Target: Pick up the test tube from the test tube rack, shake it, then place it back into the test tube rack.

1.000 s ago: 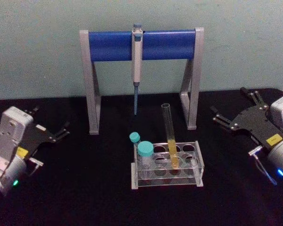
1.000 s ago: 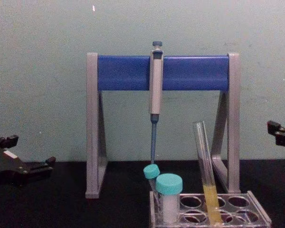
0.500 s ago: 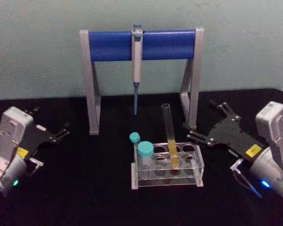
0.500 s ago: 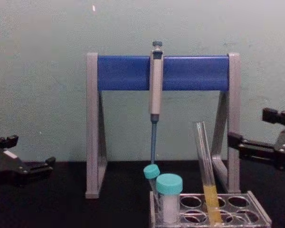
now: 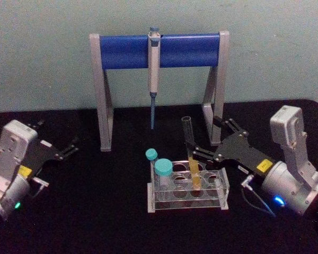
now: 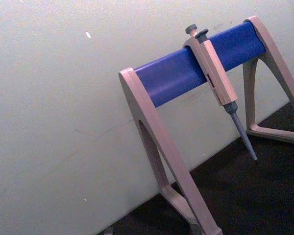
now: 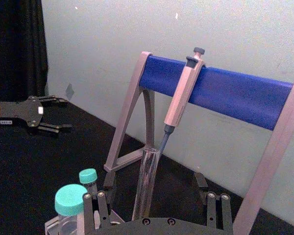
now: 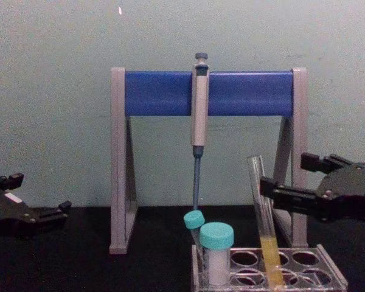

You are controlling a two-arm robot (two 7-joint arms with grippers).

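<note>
1. The right gripper (image 5: 205, 135) has its black fingers spread apart and holds nothing. It is above the middle of the black table (image 5: 111, 222), reaching in from the right edge.
2. The tall slender clear glass test tube with yellow liquid (image 5: 190, 143) lies straight ahead of this gripper. In the right wrist view it rises between the two fingers, roughly centred. Whether either finger touches the glass cannot be told.
3. The tube's long axis is near vertical, with its open top leaning slightly toward the table's left edge. The fingers lie across that axis, above the liquid level.
4. The tube is seated in a hole of the low clear plastic test tube rack (image 5: 223, 182), right of the rack's centre. The short white tube with a wide teal cap (image 5: 163, 172) and the thin teal-capped tube (image 5: 151, 155) occupy the rack's left end.
5. Judgement: the right arm is the nearer one. The next move calls for closing on the glass and then lifting along the tube's axis.
6. The left gripper (image 5: 71, 147) is parked near the table's left edge, fingers apart and empty, well apart from the rack.
7. The grey-and-blue pipette stand (image 5: 159, 50) stands toward the far edge, behind the rack.
</note>
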